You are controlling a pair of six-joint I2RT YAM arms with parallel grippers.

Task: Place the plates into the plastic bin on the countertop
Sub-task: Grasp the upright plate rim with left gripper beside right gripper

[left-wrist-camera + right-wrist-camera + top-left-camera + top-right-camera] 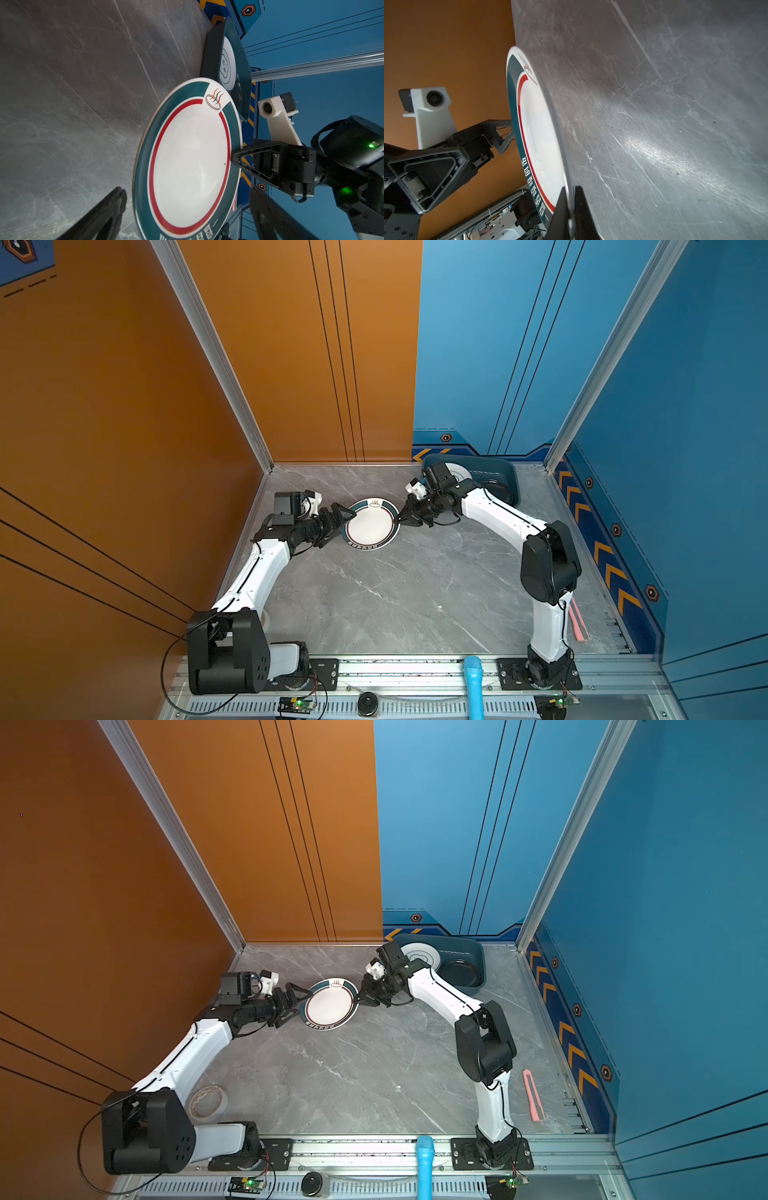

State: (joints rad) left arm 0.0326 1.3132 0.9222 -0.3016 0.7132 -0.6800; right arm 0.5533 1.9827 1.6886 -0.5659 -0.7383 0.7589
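Right pincer (570,188) tight on teal-rimmed plate (370,524), left pincer (187,188) spread at opposite rim; bin (498,470) half behind right arm (498,514).

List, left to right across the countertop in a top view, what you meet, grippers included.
tape roll → left gripper, open beside the plate → teal-rimmed plate → right gripper, shut on the plate's rim → plastic bin → pink cutter
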